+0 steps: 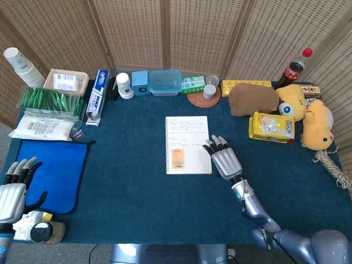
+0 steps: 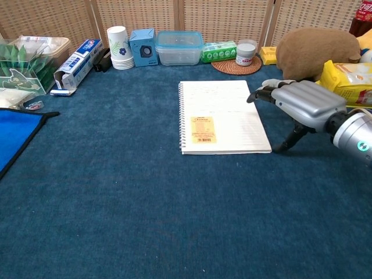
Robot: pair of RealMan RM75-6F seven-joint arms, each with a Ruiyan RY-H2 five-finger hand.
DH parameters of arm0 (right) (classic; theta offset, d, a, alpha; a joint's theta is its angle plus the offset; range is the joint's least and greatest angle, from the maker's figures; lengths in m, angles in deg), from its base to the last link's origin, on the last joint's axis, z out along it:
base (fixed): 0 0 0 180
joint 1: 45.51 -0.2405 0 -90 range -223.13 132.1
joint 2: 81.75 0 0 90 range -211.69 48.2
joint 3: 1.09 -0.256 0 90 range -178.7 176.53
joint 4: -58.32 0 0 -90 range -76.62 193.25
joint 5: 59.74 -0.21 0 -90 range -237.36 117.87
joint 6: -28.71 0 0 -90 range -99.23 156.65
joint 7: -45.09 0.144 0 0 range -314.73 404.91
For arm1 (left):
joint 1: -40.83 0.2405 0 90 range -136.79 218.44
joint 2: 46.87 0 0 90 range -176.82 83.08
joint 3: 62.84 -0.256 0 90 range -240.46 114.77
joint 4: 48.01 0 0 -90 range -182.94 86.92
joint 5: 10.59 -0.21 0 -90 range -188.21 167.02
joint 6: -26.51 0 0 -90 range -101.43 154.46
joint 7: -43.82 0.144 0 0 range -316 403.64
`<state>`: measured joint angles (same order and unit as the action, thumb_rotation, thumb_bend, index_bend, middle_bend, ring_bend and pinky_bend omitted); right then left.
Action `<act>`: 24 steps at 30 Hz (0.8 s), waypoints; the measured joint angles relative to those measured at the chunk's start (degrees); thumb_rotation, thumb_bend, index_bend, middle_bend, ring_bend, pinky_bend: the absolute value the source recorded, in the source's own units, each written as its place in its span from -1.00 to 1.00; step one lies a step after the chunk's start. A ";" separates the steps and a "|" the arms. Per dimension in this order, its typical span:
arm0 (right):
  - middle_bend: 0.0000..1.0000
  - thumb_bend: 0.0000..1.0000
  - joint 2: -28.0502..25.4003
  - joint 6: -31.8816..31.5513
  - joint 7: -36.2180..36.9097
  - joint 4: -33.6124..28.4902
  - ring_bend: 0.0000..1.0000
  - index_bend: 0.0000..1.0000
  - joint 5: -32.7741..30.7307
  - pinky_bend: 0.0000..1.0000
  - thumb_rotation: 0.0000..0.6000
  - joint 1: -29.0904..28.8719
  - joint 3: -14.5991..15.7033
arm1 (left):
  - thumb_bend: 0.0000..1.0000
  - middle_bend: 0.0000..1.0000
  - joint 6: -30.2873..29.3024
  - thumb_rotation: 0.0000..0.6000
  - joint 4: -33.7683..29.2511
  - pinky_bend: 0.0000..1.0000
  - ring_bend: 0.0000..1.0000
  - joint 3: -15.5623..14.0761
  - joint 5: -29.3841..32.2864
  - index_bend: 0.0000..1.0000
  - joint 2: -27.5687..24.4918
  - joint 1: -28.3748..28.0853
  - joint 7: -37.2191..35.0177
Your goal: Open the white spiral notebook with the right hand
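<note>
The white spiral notebook lies flat and closed on the blue cloth, spiral along its left side, an orange label on the cover. My right hand hovers just right of its right edge, palm down, fingers spread and holding nothing; the thumb reaches down to the cloth near the notebook's lower right corner. My left hand hovers at the table's left front edge, fingers apart and holding nothing.
A blue mat lies front left. Along the back stand a toothpaste box, paper cup, clear container and coaster. A brown plush, yellow packet and cola bottle crowd the right.
</note>
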<state>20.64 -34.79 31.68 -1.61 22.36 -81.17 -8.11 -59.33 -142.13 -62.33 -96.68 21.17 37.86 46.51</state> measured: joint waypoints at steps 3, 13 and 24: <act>-0.63 -0.86 0.35 0.02 -0.41 -0.06 -0.91 -0.67 0.05 -0.74 1.00 -0.64 -0.60 | -0.39 -0.83 -0.13 1.00 0.17 -1.00 -0.95 -0.03 -0.01 -0.58 -0.01 0.12 -0.28; -0.63 -0.87 2.47 -0.94 -1.45 -0.04 -0.89 -0.67 -1.22 -0.74 1.00 -2.51 -4.05 | -0.39 -0.83 -0.75 1.00 1.58 -1.00 -0.95 -0.09 0.15 -0.58 0.12 0.80 -2.10; -0.63 -0.88 4.26 -1.94 -0.38 -2.27 -0.87 -0.68 -3.26 -0.74 1.00 -5.17 -8.66 | -0.39 -0.83 -1.92 1.00 2.58 -1.00 -0.95 -0.39 -0.27 -0.58 0.26 1.78 -3.81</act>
<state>24.89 -36.72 31.30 -3.88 19.10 -86.34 -16.76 -61.25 -139.54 -62.72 -96.96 21.43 39.65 42.71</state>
